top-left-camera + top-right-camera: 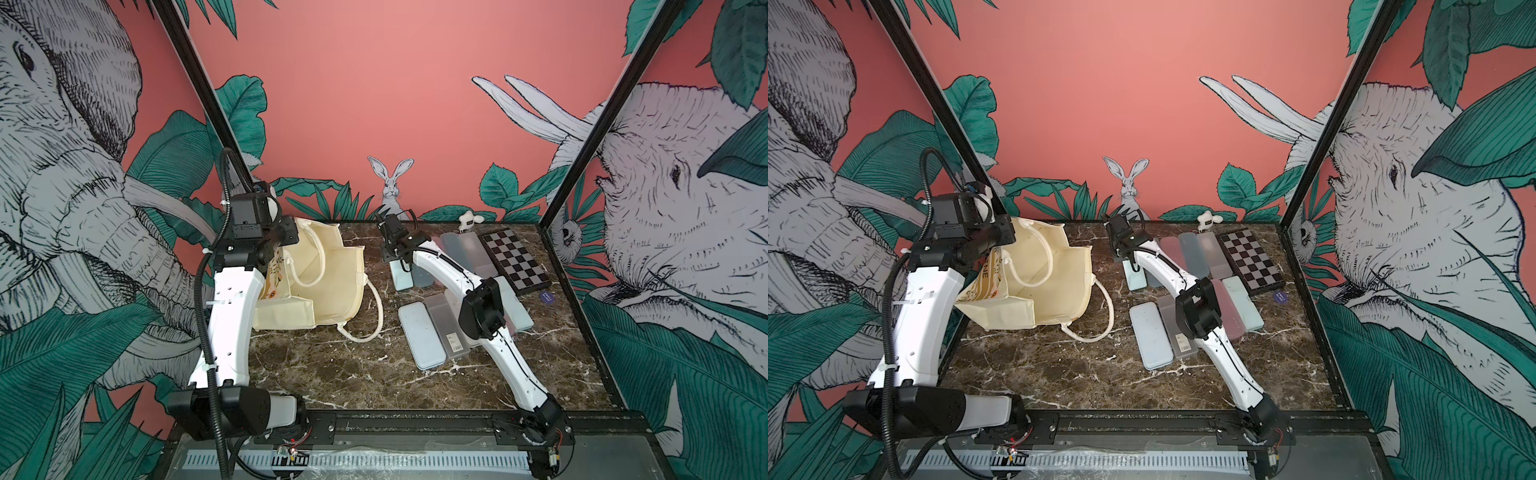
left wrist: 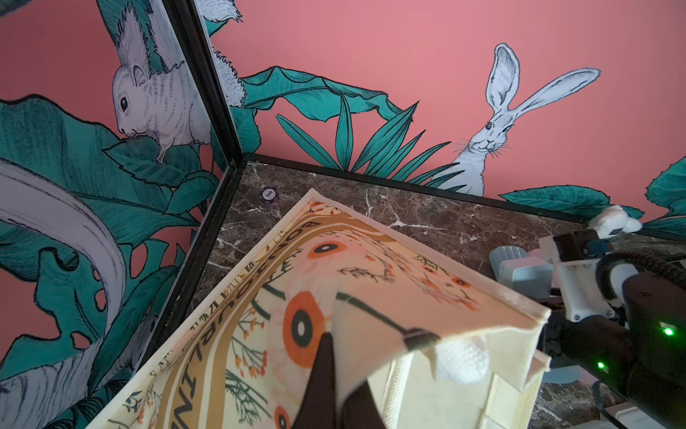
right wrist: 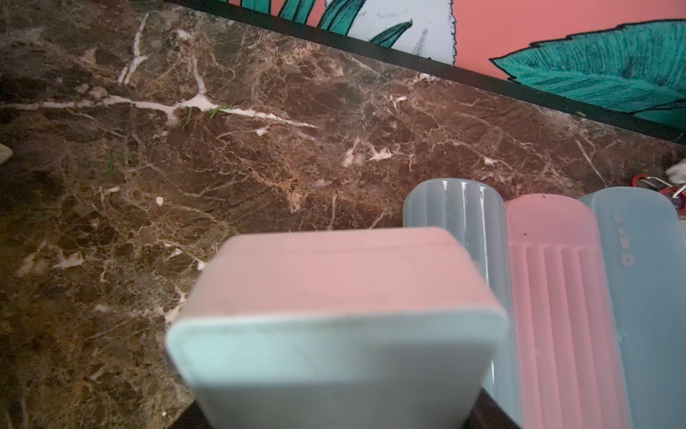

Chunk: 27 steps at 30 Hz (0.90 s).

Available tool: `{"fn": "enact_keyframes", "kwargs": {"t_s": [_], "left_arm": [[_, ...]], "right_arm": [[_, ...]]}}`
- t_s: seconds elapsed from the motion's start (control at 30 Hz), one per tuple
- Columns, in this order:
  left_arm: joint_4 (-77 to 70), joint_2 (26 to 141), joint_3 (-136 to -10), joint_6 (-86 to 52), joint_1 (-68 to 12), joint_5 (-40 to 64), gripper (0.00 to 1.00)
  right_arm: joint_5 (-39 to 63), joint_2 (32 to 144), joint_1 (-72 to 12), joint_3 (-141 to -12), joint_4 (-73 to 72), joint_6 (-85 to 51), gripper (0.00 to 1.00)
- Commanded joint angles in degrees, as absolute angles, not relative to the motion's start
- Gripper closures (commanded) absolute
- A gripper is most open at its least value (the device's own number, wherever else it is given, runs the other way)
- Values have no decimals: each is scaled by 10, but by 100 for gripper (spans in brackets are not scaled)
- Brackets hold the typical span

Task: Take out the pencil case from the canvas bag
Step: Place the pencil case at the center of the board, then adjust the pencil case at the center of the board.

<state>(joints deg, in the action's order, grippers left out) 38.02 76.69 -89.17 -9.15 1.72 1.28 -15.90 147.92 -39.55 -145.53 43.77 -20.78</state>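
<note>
The cream canvas bag [image 1: 328, 282] [image 1: 1054, 274] lies at the table's back left, its mouth gaping toward the middle and one loop handle trailing on the marble. My left gripper [image 2: 341, 386] is shut on the bag's printed front panel [image 2: 260, 315] at the rim and holds that edge up. In the top views its jaws are hidden behind the wrist. My right gripper [image 1: 397, 259] [image 3: 337, 408] is shut on a pale mint pencil case [image 1: 401, 278] [image 3: 334, 334]. The case is low over the marble, right of the bag and beside a row of other cases.
Several more pencil cases lie in a back row [image 1: 457, 249] and a nearer group [image 1: 419, 340]. A chessboard [image 1: 515, 262], a purple chip [image 1: 547, 297] and a small white toy [image 1: 467, 220] sit at the right. Another chip [image 2: 269, 194] lies in the back left corner. Black frame posts bound the table.
</note>
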Motion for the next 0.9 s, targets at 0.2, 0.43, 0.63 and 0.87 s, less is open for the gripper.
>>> {"fn": "enact_keyframes", "kwargs": {"t_s": [0.2, 0.43, 0.63, 0.87], "left_arm": [[345, 721, -860, -105, 20, 4, 100], [348, 710, -841, -105, 24, 1, 100], [349, 707, -837, -110, 36, 12, 100], [351, 703, -831, -116, 49, 19, 100]], "right_arm": [[-175, 1509, -382, -1473, 422, -197, 21], [-168, 1513, -381, -1473, 423, -190, 14], [-140, 1511, -388, -1465, 412, -132, 12], [-136, 1513, -394, -1447, 416, -79, 13]]}}
